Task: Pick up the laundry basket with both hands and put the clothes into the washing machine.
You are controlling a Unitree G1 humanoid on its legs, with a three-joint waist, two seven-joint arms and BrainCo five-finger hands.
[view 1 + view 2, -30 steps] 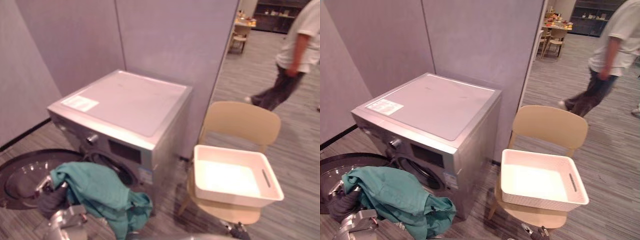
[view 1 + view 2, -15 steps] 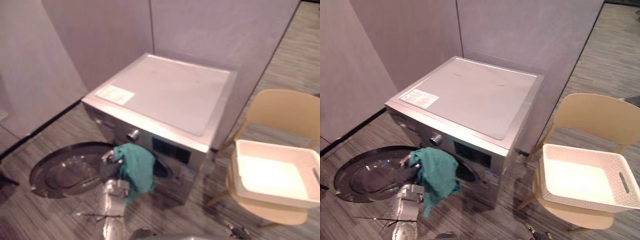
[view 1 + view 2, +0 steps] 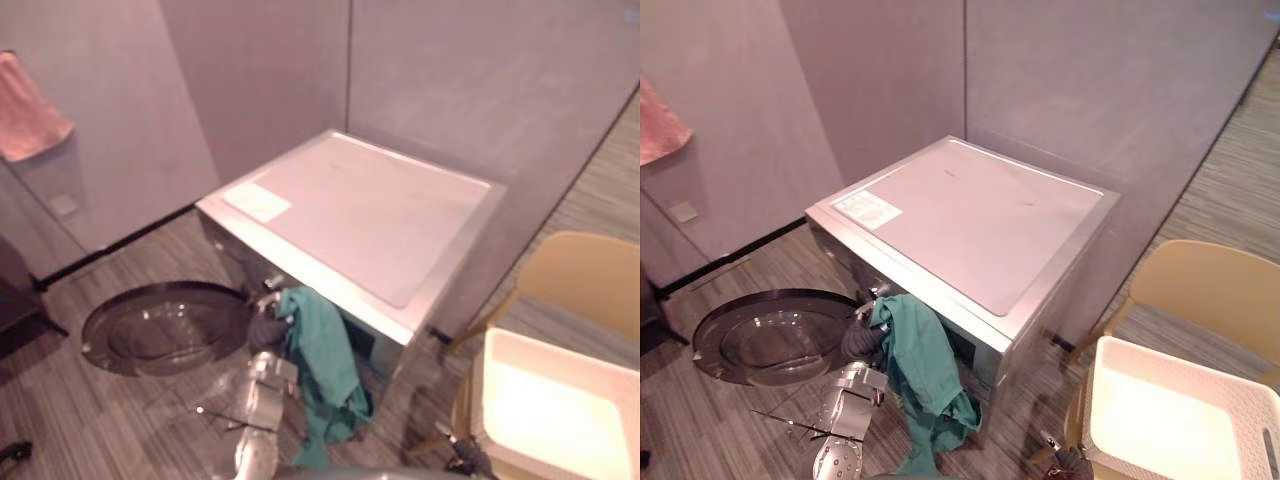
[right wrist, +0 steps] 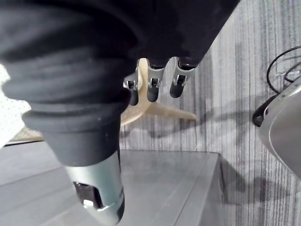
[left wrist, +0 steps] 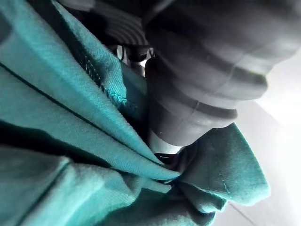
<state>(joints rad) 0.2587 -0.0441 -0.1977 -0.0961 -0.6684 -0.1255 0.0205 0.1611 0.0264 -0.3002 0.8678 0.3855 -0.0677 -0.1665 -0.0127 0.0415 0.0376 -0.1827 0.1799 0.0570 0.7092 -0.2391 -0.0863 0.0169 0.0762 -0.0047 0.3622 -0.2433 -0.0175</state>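
While draped over left hand (image 3: 262,330) in eye views, teal cloth (image 3: 322,365) crowding its wrist view, grasp untellable, washing machine (image 3: 370,215) just beyond, right hand (image 4: 151,89) released, straight-fingered.

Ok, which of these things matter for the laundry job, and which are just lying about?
Job: teal garment draped over the left hand; washing machine, its door open; white laundry basket; right hand, open.
Lying about: tan chair under the basket; pink cloth hanging by the wall.
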